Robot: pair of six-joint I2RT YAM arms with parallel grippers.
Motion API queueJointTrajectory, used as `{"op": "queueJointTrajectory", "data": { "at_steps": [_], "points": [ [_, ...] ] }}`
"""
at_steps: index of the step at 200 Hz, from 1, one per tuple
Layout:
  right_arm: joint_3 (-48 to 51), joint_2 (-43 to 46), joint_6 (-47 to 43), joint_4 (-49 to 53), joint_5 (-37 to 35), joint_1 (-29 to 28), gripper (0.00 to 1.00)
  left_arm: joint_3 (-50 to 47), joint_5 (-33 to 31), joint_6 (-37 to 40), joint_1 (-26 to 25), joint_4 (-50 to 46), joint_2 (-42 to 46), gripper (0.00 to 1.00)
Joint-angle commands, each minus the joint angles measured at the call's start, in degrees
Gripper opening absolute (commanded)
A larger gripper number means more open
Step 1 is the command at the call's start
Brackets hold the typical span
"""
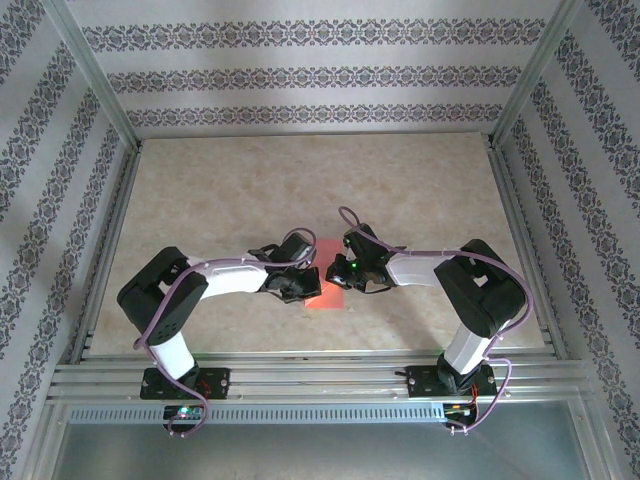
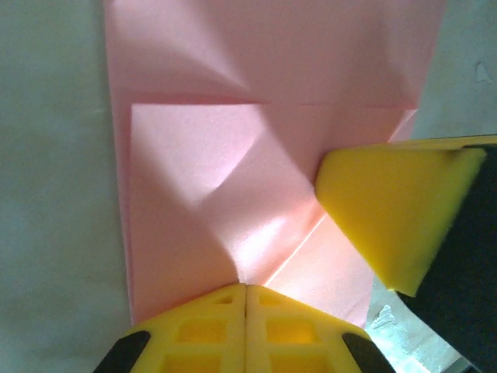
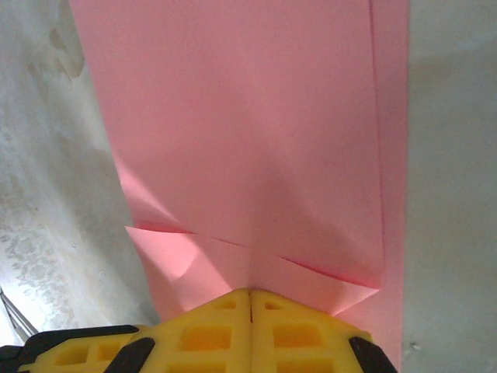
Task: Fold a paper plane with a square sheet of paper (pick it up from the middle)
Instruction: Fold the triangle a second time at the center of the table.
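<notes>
Closed yellow jaws of the left gripper [image 2: 245,289] at the bottom centre of the left wrist view, tips together, nothing seen pinched between them, set down on the near edge of the square sheet of paper [image 2: 233,70]. Same for the right gripper [image 3: 250,294] at the bottom of the right wrist view: jaws shut, tips resting on the pink paper, not clamping it. Sheet flat on the counter [image 1: 250,180], seen from the top external camera as a small salmon patch just below the centre of the frame, between the two wrists facing each other over it. Partly folded: a straight fold edge across the upper part of the left wrist view, slanting creases running down from it towards the jaws, a doubled layer along the right side of the right wrist view. One yellow finger [image 2: 388,210] of the right gripper on the sheet at the right of the left wrist view, near the left tips but apart from them. Judged step: early-to-middle folds, pinning or flattening a corner flap, well short of a finished dart. Next move probably calls for one gripper keeping the sheet pinned while the other runs along the crease or frees an edge to lift. Thin paper, so light pressure and no dragging, or risk of sliding the layers out of line.
</notes>
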State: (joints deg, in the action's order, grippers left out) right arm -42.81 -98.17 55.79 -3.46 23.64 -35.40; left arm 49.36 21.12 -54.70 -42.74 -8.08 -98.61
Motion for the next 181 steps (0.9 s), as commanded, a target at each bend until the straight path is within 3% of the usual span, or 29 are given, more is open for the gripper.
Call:
{"op": "queueJointTrajectory", "data": {
  "at_steps": [1,56,85,118,181],
  "points": [
    [0.18,-2.38,-0.16,4.6,-2.71,0.07,0.0,-3.8,0.71,-0.13,-0.58,-4.04,1.09,0.05],
    [-0.3,-2.29,0.02,5.31,-2.98,0.22,0.0,-11.4,0.4,0.29,-3.46,-11.94,9.64,0.05],
    [-0.35,-2.16,-0.14,5.4,-2.99,0.33,0.0,-7.75,-3.64,4.69,-2.79,-18.19,15.7,0.05],
    [-0.61,-2.2,-0.41,4.59,-2.35,0.34,0.0,-6.73,-5.13,3.03,0.25,-9.04,18.41,0.05],
    [-1.06,-1.98,-0.9,4.17,-1.39,0.46,0.0,-5.0,-0.46,-1.33,1.26,4.92,8.3,0.04]
  ]
}}
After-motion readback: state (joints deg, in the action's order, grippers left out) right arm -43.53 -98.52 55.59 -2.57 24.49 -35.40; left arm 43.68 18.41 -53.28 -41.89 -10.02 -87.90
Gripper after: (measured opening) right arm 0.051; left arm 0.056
